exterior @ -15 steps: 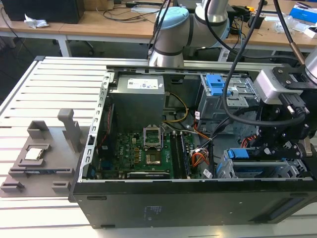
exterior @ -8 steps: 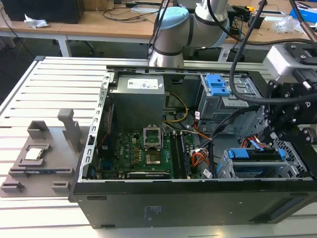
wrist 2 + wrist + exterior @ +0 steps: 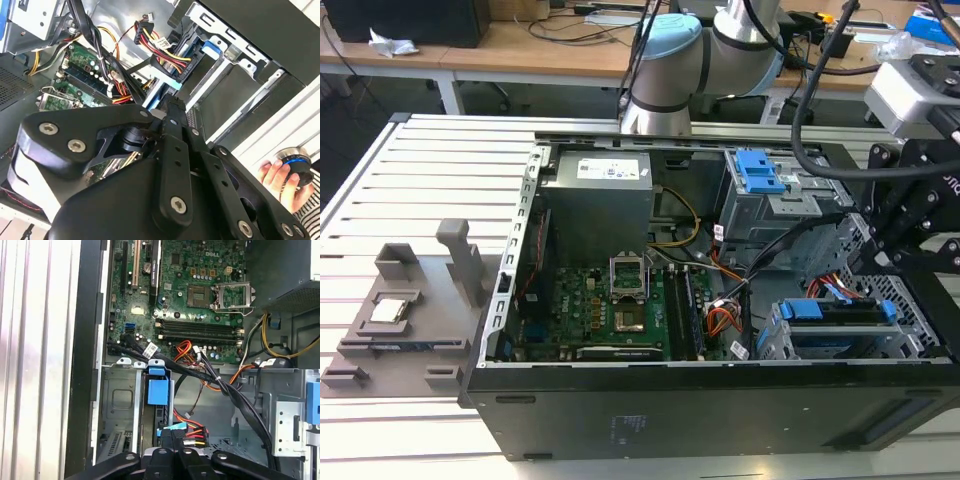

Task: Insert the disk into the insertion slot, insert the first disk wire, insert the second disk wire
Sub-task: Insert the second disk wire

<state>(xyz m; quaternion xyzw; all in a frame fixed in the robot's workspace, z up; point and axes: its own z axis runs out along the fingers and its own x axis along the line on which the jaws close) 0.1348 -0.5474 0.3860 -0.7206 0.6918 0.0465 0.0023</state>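
We see the disk (image 3: pixel 840 312) already seated in the insertion slot (image 3: pixel 775 345) at the case's front corner, on the exterior view's right, its blue carrier edge showing above the grey cage. In the first wrist view the gripper (image 3: pixel 172 452) hangs directly over the disk's rear edge, beside a flat blue connector (image 3: pixel 172 428) with red, yellow and black leads. The fingers look drawn close together there, but we cannot tell whether they pinch the plug or merely sit beside it.

The risks, as we judge them: a plug meeting its port slightly tilted would jam or bend contacts, and the black cable bundle (image 3: pixel 200 374) crossing just above the bay could snag the linkage. A person's hand (image 3: pixel 281 176) rests on a round control outside the case, in the second wrist view.
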